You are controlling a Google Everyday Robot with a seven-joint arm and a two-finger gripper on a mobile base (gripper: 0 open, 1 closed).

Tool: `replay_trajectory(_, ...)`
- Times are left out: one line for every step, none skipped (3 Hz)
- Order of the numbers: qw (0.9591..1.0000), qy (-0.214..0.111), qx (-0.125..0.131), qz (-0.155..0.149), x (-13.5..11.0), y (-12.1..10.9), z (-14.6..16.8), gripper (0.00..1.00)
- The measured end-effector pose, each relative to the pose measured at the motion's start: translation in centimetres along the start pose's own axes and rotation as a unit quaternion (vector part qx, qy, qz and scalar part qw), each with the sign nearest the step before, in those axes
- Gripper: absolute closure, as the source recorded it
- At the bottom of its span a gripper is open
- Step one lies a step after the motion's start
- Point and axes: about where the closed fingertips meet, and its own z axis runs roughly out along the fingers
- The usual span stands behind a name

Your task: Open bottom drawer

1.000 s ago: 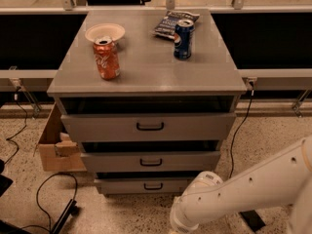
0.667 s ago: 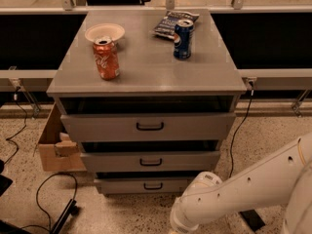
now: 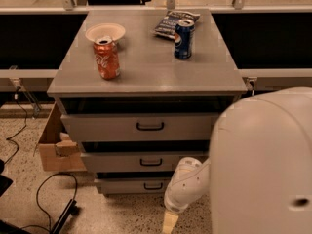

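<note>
The grey cabinet (image 3: 146,72) has three drawers. The bottom drawer (image 3: 122,185) is the lowest one, with a flat grey front and a small black bar handle (image 3: 153,185); its front sits about flush with the drawers above. My gripper (image 3: 169,222) hangs low at the bottom edge of the camera view, just right of and below that handle, partly cut off. The white wrist (image 3: 184,183) covers the right end of the bottom drawer front. The gripper touches nothing that I can see.
On the cabinet top stand a red soda can (image 3: 107,57), a white bowl (image 3: 105,31), a blue can (image 3: 183,38) and a chip bag (image 3: 173,22). A cardboard box (image 3: 53,145) sits on the floor left of the cabinet, with black cables (image 3: 53,204) nearby. My large white arm link (image 3: 263,165) fills the right.
My arm has swung closer: its white link now fills the right side, and the wrist has moved down and left onto the right end of the bottom drawer front. The drawers have not moved.
</note>
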Motion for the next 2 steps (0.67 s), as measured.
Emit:
replay_trajectory(0.9995,0.022,0.018,-0.015,0.9,-3.6,3.4,0.0)
replay_trajectory(0.9987,0.038,0.02,-0.026,1.7,-5.1,7.3,0.0)
